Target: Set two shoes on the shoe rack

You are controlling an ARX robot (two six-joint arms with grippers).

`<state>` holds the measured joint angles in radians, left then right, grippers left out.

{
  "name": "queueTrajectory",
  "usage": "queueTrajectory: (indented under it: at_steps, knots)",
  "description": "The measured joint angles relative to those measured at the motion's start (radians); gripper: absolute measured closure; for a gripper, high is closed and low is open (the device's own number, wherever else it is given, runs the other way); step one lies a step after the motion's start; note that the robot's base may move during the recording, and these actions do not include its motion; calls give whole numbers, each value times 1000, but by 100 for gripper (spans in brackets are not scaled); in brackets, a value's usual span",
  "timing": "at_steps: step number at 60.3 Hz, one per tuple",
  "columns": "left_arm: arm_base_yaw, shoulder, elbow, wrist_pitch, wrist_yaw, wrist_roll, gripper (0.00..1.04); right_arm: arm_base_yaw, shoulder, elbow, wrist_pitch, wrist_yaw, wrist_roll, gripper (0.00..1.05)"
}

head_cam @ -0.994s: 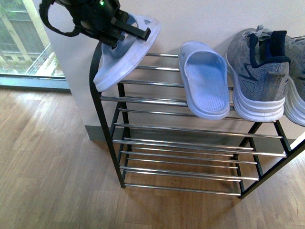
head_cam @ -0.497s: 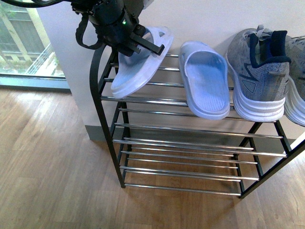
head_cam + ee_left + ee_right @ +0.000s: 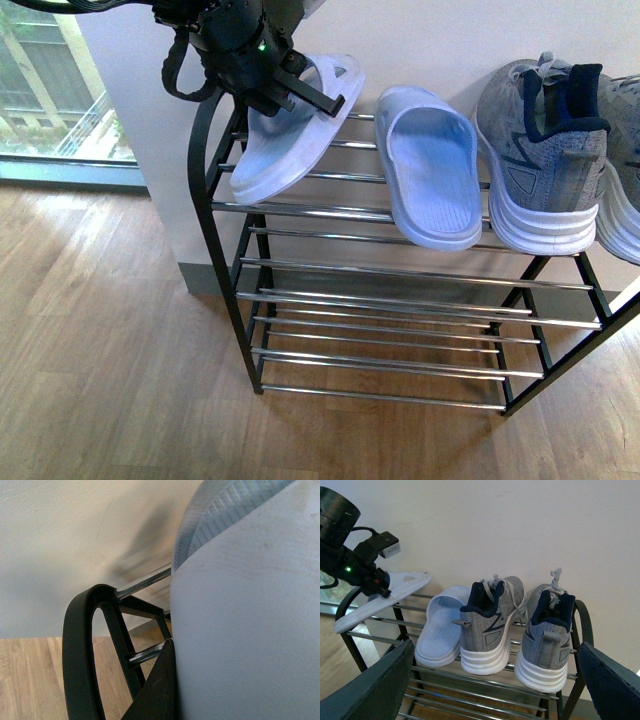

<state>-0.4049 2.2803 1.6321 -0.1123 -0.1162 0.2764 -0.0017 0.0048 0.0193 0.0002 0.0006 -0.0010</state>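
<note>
Gripping the tilted slide (image 3: 290, 135) in my left gripper (image 3: 300, 92), jaws closed on it; releasing now may drop it through the shoe rack (image 3: 215, 190) bars.

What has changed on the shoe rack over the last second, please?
The left end effector, shut on a pale blue foam slide, carried it rightward and down onto the top chrome bars of the black-framed shoe rack. The second pale blue slide and grey knit sneakers stayed put.

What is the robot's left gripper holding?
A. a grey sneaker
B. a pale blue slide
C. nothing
B. The left gripper is clamped on a pale blue slide, tilted over the shoe rack's top shelf; both grey sneakers sit on the rack untouched.
</note>
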Motion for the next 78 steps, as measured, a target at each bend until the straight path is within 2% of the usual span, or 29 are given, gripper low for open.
queueTrajectory:
  at_steps: [14,22,44,53,70,73,78]
  knots:
    - [0,0,0,0,0,0,103,0,0,0,0,0,0,9]
    - [0,0,-15,81,0,7,103,0,0,0,0,0,0,9]
    - [0,0,-14,92,-9,4,102,0,0,0,0,0,0,9]
    - [0,2,-9,50,0,-28,80,0,0,0,0,0,0,9]
    - [0,5,-6,67,7,-47,37,0,0,0,0,0,0,9]
    - [0,-3,-6,64,14,-62,25,0,0,0,0,0,0,9]
    - [2,-21,-6,75,49,-103,12,0,0,0,0,0,0,9]
